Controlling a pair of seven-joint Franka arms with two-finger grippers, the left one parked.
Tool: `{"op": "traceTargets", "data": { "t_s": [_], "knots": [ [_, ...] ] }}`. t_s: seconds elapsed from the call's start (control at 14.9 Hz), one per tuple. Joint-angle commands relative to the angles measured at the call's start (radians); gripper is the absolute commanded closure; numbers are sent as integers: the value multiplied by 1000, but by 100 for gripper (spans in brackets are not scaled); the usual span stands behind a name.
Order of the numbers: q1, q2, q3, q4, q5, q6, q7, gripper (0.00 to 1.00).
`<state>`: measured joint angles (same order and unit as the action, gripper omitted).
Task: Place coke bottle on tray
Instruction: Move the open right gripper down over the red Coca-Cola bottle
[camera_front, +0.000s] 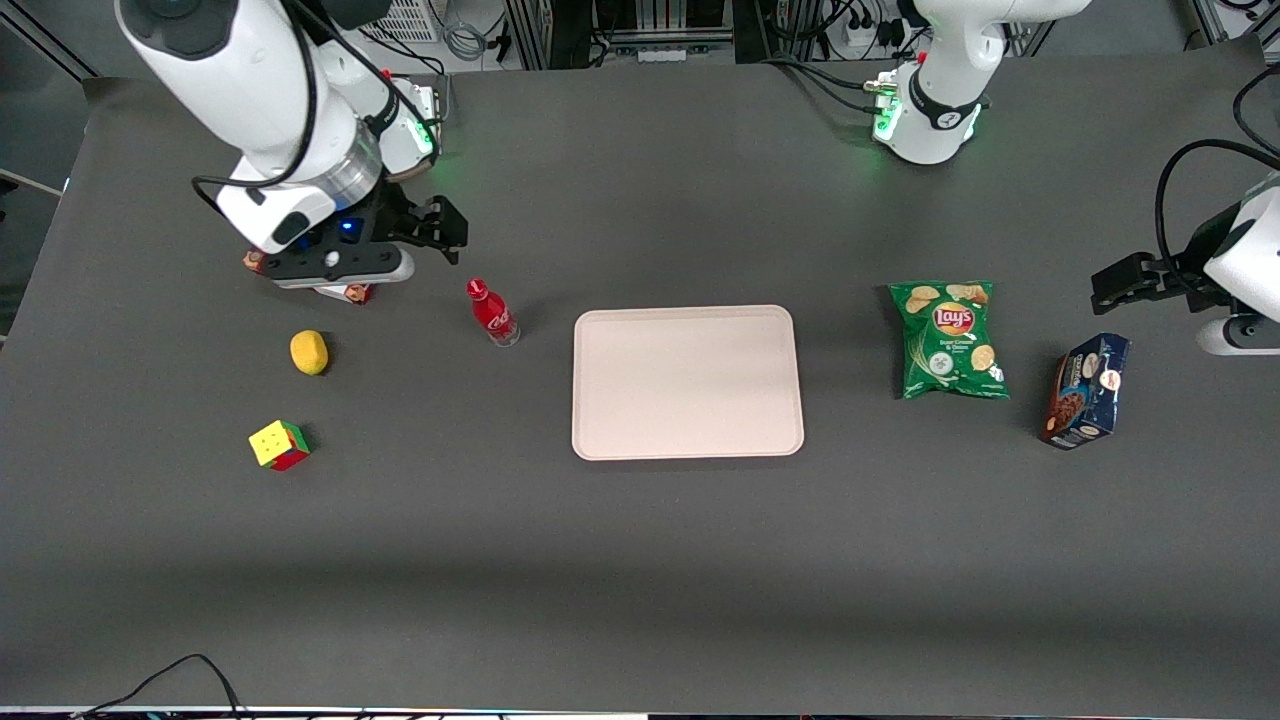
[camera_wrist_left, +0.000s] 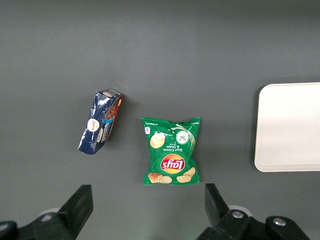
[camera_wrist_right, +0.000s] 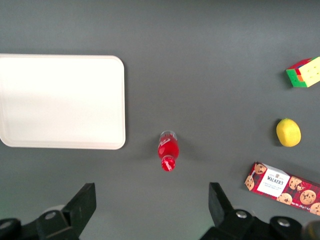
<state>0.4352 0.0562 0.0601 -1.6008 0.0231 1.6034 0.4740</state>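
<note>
The coke bottle (camera_front: 491, 313), small and red with a red cap and clear base, stands upright on the dark table; it also shows in the right wrist view (camera_wrist_right: 167, 150). The pale pinkish-beige tray (camera_front: 687, 382) lies flat beside it, toward the parked arm's end, with nothing on it, and shows in the right wrist view (camera_wrist_right: 60, 100) too. My gripper (camera_front: 440, 232) hangs above the table, a little farther from the front camera than the bottle. It is open and empty (camera_wrist_right: 152, 212), and the bottle's cap lies just ahead of the gap between its fingers.
A lemon (camera_front: 309, 352) and a Rubik's cube (camera_front: 279, 445) lie toward the working arm's end. A red cookie box (camera_wrist_right: 282, 182) lies under the arm. A green Lay's bag (camera_front: 948, 340) and a blue box (camera_front: 1086, 390) lie toward the parked arm's end.
</note>
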Motion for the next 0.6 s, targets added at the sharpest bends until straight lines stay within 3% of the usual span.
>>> {"op": "traceTargets", "data": {
  "t_s": [0.0, 0.54],
  "knots": [
    [11, 1, 4, -95, 24, 28, 18, 0],
    [11, -52, 41, -534, 20, 508, -2, 0]
  ]
}}
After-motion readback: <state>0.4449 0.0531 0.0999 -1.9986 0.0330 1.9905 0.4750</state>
